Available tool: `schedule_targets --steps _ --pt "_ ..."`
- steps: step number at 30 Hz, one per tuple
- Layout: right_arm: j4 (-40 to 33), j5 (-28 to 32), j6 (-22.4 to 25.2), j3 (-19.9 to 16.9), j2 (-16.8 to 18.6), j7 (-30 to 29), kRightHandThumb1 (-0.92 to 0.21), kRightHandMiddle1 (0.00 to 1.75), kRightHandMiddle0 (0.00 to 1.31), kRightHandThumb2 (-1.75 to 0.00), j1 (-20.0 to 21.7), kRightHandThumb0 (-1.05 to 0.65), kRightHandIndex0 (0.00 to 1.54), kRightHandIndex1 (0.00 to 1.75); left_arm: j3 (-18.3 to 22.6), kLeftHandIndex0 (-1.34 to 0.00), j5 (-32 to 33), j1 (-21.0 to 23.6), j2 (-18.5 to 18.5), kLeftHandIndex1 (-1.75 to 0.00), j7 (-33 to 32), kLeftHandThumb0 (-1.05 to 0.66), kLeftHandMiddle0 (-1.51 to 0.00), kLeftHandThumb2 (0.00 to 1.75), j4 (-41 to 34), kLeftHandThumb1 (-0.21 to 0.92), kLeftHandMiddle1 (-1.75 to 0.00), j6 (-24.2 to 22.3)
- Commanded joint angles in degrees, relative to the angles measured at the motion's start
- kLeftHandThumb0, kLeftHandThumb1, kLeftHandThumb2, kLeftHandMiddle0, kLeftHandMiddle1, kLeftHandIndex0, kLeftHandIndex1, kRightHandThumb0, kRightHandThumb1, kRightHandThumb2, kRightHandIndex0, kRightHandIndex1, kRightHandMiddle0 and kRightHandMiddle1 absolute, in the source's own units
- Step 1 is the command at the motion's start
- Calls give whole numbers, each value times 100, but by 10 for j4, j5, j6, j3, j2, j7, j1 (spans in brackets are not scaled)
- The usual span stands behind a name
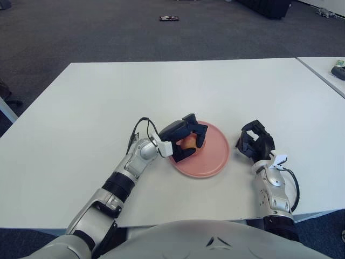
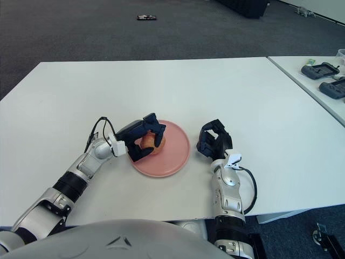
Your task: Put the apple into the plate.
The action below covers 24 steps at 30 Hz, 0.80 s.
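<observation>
A pink plate [image 1: 213,157] lies on the white table [image 1: 161,86], just in front of me. The apple [image 2: 157,142], yellow-red, is over the plate's left part, low against its surface. My left hand [image 1: 192,147] reaches in from the left with its dark fingers curled over the apple and the thumb beneath, so most of the fruit is hidden. My right hand [image 1: 254,141] shows just right of the plate, fingers loosely bent and holding nothing.
A second table [image 2: 302,59] stands at the far right with dark devices [image 2: 322,70] on it. A small dark object [image 1: 168,19] lies on the carpet beyond the table. Bare tabletop stretches behind and left of the plate.
</observation>
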<state>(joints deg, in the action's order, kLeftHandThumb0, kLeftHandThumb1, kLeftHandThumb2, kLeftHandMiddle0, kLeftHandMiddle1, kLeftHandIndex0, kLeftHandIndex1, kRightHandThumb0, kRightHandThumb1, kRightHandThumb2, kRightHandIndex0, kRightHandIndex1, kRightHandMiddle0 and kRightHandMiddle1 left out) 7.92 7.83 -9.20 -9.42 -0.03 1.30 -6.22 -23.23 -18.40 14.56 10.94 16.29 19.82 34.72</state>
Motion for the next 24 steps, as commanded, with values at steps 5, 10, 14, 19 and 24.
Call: schedule_targets --steps 5,10,14,19,24 --pt "14 -4 19 4 1 -1 -48 175 48 -112 -14 -43 91 175 23 -76 17 -34 -7 -175 -16 -54 -129 154 -16 14 -175 -44" --pt "16 -2 20 4 1 0 -48 175 48 -112 -14 -43 92 175 36 -76 39 -54 -19 -175 -20 -54 -129 154 -31 14 -175 -70" --pt "17 2 24 3 2 0 -48 175 48 -112 -13 -43 92 175 47 -76 69 -71 -32 -175 -18 -55 -129 154 -47 14 -175 -94" --pt "16 5 25 2 4 -1 -48 175 49 -113 -14 -43 93 175 72 -76 99 -103 -47 -175 -31 -55 -129 154 -71 13 -175 -143" --pt "19 8 16 1 6 3 -47 175 49 -114 -14 -43 93 175 104 -75 139 -126 -73 -175 -51 -54 -130 153 -91 14 -175 -186"
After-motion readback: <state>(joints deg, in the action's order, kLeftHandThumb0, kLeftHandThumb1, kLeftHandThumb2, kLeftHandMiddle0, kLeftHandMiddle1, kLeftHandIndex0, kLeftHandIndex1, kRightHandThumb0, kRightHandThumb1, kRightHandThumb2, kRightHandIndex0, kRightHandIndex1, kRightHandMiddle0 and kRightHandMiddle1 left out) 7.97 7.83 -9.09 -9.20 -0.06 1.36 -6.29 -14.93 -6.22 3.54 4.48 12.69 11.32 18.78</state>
